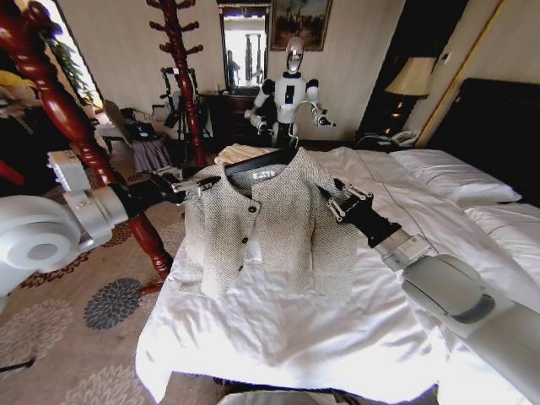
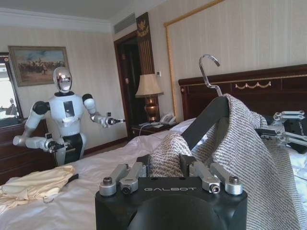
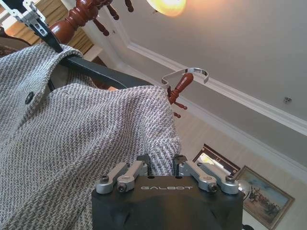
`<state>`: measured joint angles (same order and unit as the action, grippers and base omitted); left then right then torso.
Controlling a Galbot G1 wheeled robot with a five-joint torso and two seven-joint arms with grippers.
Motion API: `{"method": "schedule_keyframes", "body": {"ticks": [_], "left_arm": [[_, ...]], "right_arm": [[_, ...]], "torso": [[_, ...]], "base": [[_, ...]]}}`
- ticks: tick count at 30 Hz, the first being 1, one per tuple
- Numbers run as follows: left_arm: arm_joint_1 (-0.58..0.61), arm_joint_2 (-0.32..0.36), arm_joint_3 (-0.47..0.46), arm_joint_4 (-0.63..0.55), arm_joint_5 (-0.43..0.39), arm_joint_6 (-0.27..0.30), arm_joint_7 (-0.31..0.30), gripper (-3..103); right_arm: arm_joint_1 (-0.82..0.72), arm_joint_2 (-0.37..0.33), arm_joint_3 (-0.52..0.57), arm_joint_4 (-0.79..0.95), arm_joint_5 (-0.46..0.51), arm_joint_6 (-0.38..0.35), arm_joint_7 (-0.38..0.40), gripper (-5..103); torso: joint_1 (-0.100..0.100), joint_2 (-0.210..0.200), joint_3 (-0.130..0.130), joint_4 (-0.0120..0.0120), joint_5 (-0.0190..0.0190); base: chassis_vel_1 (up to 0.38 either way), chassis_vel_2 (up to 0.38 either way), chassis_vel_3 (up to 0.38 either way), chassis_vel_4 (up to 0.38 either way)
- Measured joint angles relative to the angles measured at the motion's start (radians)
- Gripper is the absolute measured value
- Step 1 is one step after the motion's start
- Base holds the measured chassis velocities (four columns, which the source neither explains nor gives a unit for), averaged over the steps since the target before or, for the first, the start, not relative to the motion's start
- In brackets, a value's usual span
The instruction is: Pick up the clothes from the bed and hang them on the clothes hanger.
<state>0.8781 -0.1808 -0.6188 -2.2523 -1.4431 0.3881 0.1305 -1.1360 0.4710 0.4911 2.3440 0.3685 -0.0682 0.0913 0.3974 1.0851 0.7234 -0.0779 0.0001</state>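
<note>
Head view: jacket point(image 1: 270, 224) sits on the hanger point(image 1: 261, 160), held up over the bed point(image 1: 337, 321), hem hanging down toward the duvet. Left gripper point(image 1: 205, 185) is clamped on the jacket's left shoulder, right gripper point(image 1: 335, 202) clamped on the right shoulder. Left wrist view shows the hanger's silver hook point(image 2: 209, 69) sticking up above the collar. Coat stand point(image 1: 67, 126) stands left of the bed.

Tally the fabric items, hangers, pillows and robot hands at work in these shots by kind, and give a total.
Jacket: 1, held on the hanger
Cream folded cloth: 1
Black hanger: 1
White pillows: 2
Hands gripping the jacket: 2, left hand and right hand
Total: 7
</note>
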Motion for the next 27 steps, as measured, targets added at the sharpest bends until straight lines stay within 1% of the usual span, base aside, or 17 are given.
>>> {"method": "schedule_keyframes", "body": {"ticks": [1,2,3,6,10,12,13,14,21,24,26,27], "left_arm": [[0.000,0.003,-0.001,0.003,0.000,-0.003,0.005,32],[0.000,0.004,-0.001,0.004,0.000,-0.004,0.008,32],[0.000,0.007,-0.002,0.004,0.000,-0.009,0.014,30],[-0.001,0.008,-0.003,0.002,0.000,-0.013,0.019,30],[-0.005,0.009,-0.003,0.000,0.000,-0.024,0.022,10],[-0.007,0.009,-0.002,-0.001,0.000,-0.026,0.023,10],[-0.010,0.009,-0.002,-0.001,-0.001,-0.028,0.027,4],[-0.013,0.010,-0.002,-0.002,-0.001,-0.035,0.038,2],[-0.020,0.023,-0.003,-0.002,-0.008,-0.044,0.059,1],[-0.015,0.058,-0.008,0.013,-0.011,-0.059,0.094,1],[-0.011,0.067,-0.012,0.017,-0.013,-0.062,0.101,1],[0.003,0.092,-0.025,0.026,-0.018,-0.069,0.118,1]], "right_arm": [[0.000,0.000,0.000,0.000,0.000,0.001,-0.001,22],[0.000,0.000,0.000,0.000,0.000,0.001,-0.001,22],[-0.001,0.000,0.000,0.001,-0.001,0.002,-0.001,22],[-0.003,0.001,-0.001,0.003,-0.001,0.003,-0.002,22],[-0.009,0.002,-0.003,0.009,-0.005,0.008,-0.009,22],[-0.010,0.002,-0.004,0.009,-0.007,0.010,-0.011,22],[-0.011,0.003,-0.004,0.009,-0.009,0.012,-0.013,22],[-0.013,0.004,-0.005,0.009,-0.013,0.016,-0.020,22],[-0.016,0.008,-0.013,0.009,-0.028,0.027,-0.035,22],[-0.013,0.010,-0.023,0.006,-0.049,0.033,-0.044,22],[-0.012,0.011,-0.024,0.005,-0.052,0.034,-0.045,22],[-0.010,0.014,-0.028,0.002,-0.056,0.034,-0.046,22]], "torso": [[0.000,0.000,0.000,0.0000,-0.0001],[0.000,0.000,0.000,0.0000,0.0000],[0.000,0.000,0.000,0.0000,0.0000],[0.000,0.000,0.000,0.0000,0.0000],[0.000,0.000,0.000,0.0000,-0.0001],[0.000,0.000,0.000,0.0000,-0.0001],[0.000,0.000,0.000,0.0000,-0.0001],[0.000,0.000,0.000,0.0000,-0.0001],[0.000,0.000,0.000,0.0000,-0.0001],[0.000,0.000,0.000,0.0000,-0.0001],[0.000,0.000,0.000,0.0000,-0.0001],[0.000,0.000,0.000,0.0000,-0.0005]], "base": [[0.000,0.000,0.000,0.000],[0.000,0.000,0.000,0.000],[0.000,0.000,0.000,0.000],[0.000,0.000,0.000,0.000],[0.000,0.000,0.000,0.000],[0.000,0.000,0.000,0.000],[0.000,0.000,0.000,0.000],[0.000,0.000,0.000,0.000],[0.000,0.000,0.000,0.000],[0.000,0.000,0.000,0.000],[0.000,0.000,0.000,0.000],[0.000,0.000,0.000,0.000]]}}
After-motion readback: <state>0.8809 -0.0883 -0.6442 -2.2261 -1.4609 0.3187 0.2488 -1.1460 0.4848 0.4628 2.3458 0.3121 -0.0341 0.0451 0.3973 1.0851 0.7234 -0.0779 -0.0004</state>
